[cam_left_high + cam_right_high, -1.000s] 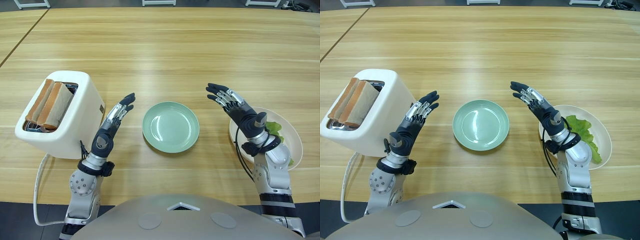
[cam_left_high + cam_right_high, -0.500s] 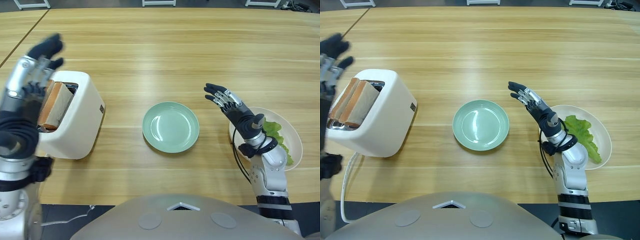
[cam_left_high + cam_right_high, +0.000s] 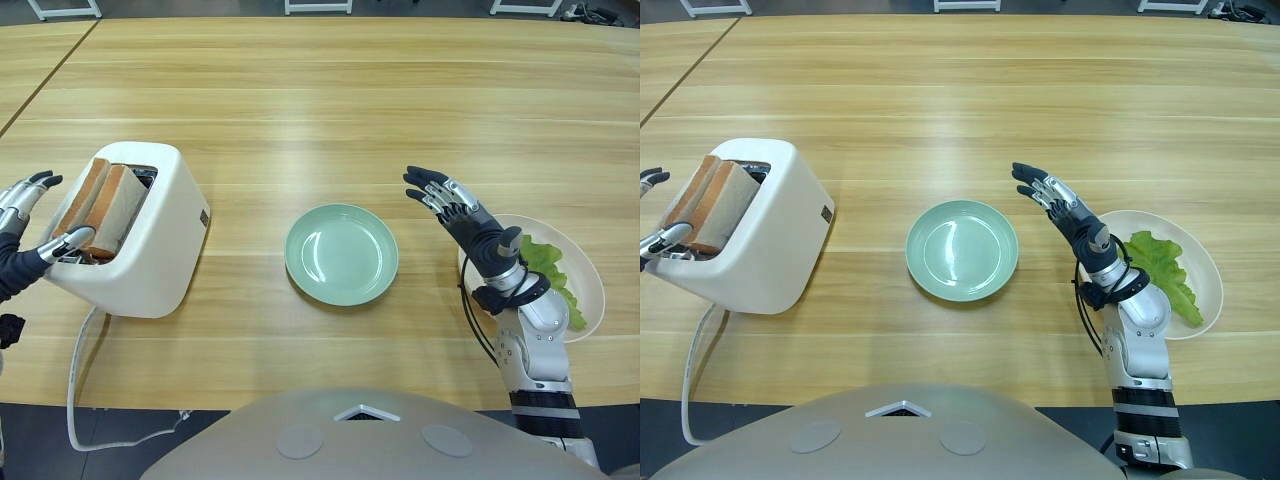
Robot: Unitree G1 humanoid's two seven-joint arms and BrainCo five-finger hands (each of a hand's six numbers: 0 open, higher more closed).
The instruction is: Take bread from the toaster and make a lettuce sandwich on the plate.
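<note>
- Hovering by the toaster (image 3: 165, 255), the left hand (image 3: 14, 252) spreads wide, empty.
- Right hand (image 3: 457, 208): flat, empty.
- Bread (image 3: 100, 208) looks light, crumbly; pinch its top edge.

Wide wooden table (image 3: 330, 90) — dark floor behind

The wooden surface (image 3: 330, 90) carries a white toaster (image 3: 160, 262) beside the left hand (image 3: 20, 250); a green plate (image 3: 341, 253) and a white bowl (image 3: 592, 288) flank the right hand (image 3: 462, 215).

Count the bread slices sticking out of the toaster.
2. Both stand side by side in the toaster: the outer slice on its left, the inner slice nearer the green plate.
</note>
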